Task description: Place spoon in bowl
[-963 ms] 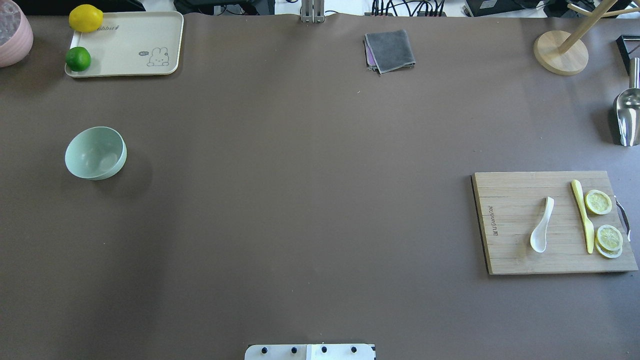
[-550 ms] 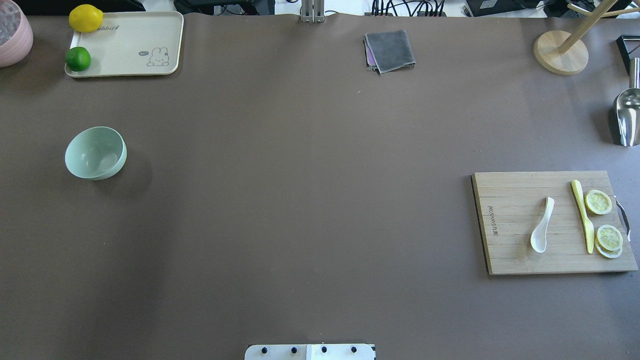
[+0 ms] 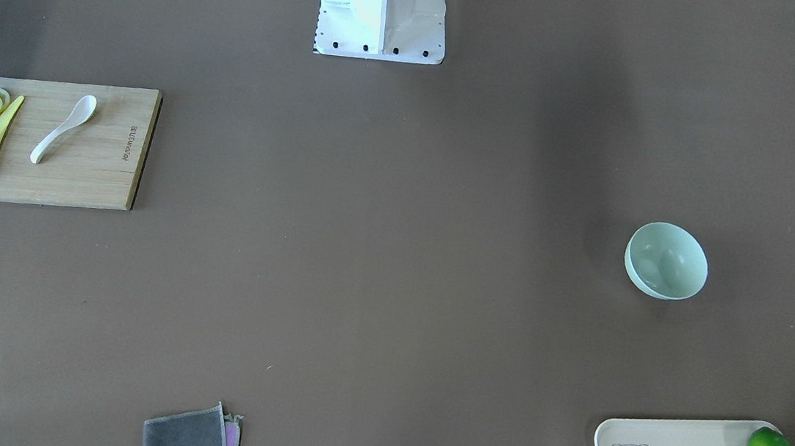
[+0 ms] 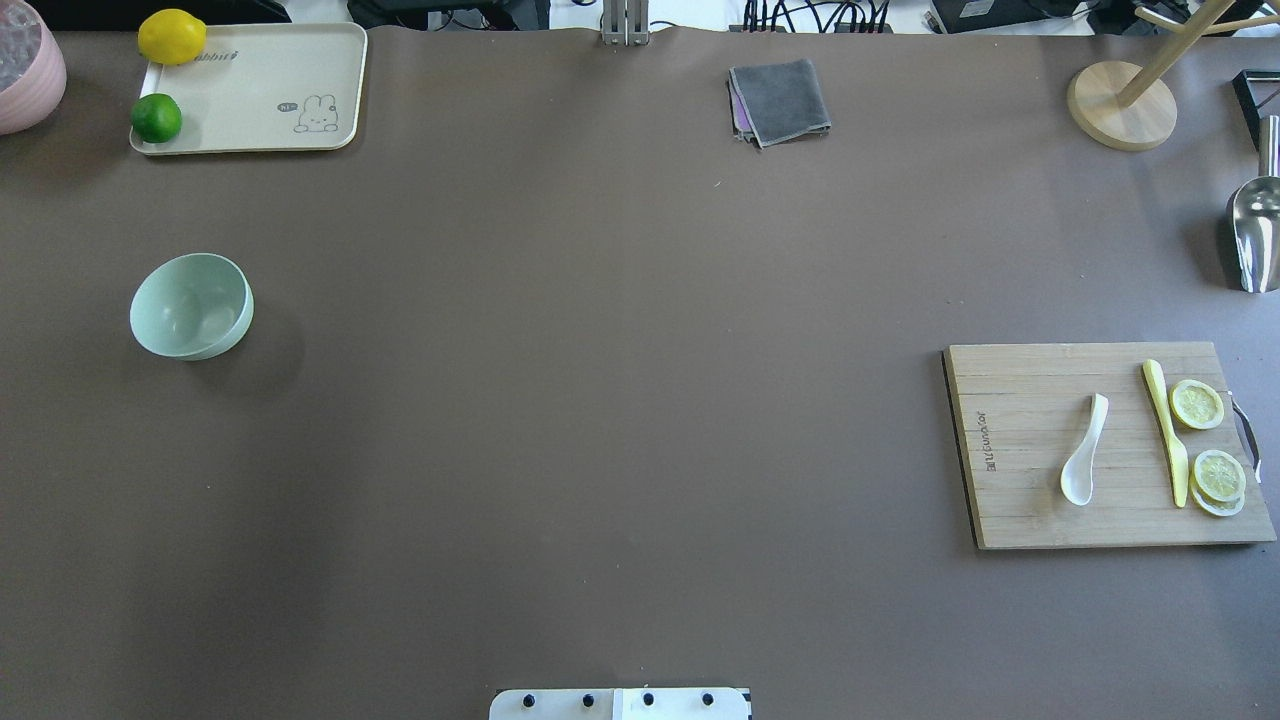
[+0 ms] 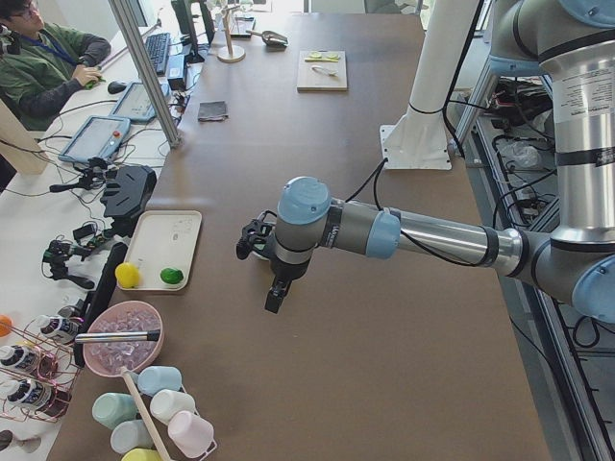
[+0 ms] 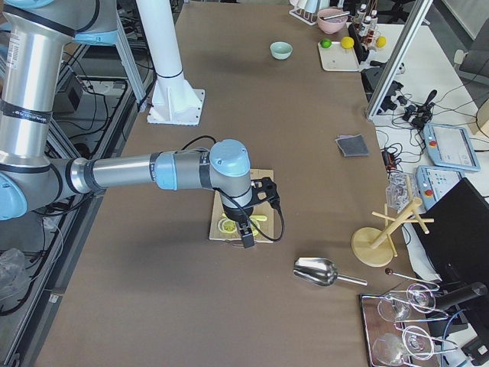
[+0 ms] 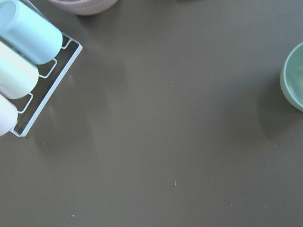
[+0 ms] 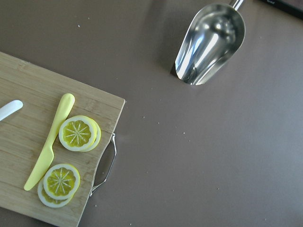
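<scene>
Two arms show only in the side views. The left fingers (image 5: 277, 291) hang above the brown tabletop (image 4: 600, 350) at the centre of the exterior left view, and the right fingers (image 6: 244, 232) hang over the wooden cutting board (image 4: 1020, 500) in the middle of the exterior right view. From these angles I cannot tell whether either pair is apart or together.

The spoon (image 4: 1084, 450) lies flat on the cutting board at the lower right of the overhead view, scoop toward the bottom edge, with the yellow knife (image 4: 1165, 432) near it on its right and lemon slices (image 4: 1197, 404) beyond the knife. The bowl (image 4: 190, 305) stands upright on the tabletop at the far left of that view, well apart from the spoon.

At the upper left a cream tray (image 4: 260, 85) carries a lime (image 4: 156, 117) and a lemon (image 4: 171, 36). A grey cloth (image 4: 780, 100) lies near the top centre, and a metal scoop (image 4: 1255, 235) sits at the right edge.
</scene>
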